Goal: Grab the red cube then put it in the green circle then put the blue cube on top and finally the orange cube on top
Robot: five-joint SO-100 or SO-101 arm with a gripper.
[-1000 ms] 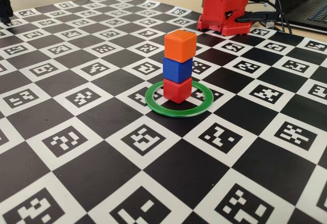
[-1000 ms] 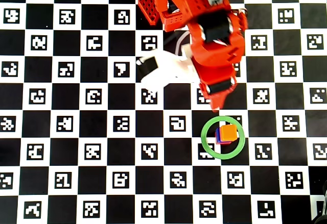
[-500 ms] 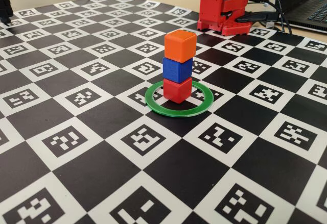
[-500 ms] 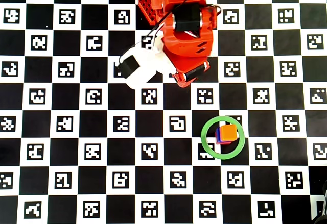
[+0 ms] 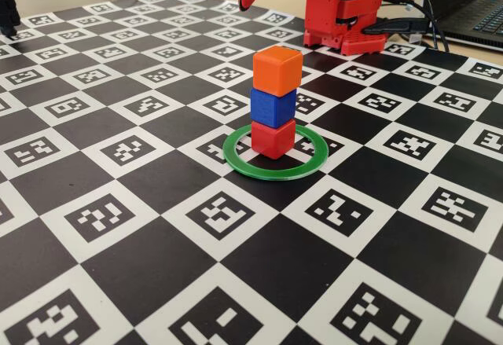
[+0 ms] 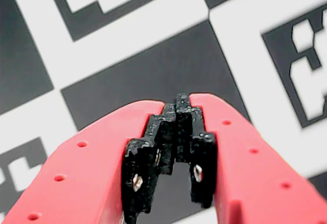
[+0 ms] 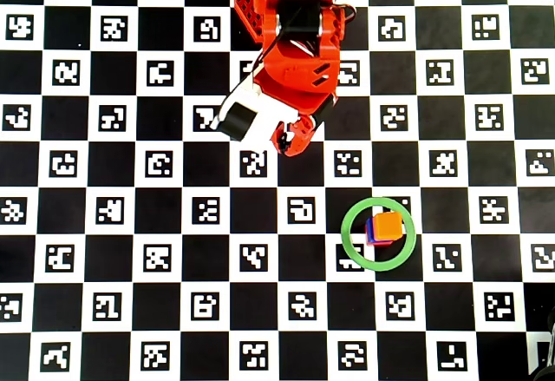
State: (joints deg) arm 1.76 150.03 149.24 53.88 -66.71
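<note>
Since a second ago I have drawn the arm back from the ring toward its base; the stack has not shifted.

Near: green circle (image 5: 275, 153) on the checkered mat (image 5: 118, 235), red cube (image 5: 273, 137) inside it, blue cube (image 5: 273, 107) on that, orange cube (image 5: 277, 70) on top, each slightly offset.

Risk, as I judge it: the tower is narrow and unsupported, so a swing of the arm back over it, or a table jolt, could topple it.

Far: gripper (image 7: 289, 142), well apart from the stack; in the wrist view its pads (image 6: 153, 147) are pressed together on nothing.
</note>
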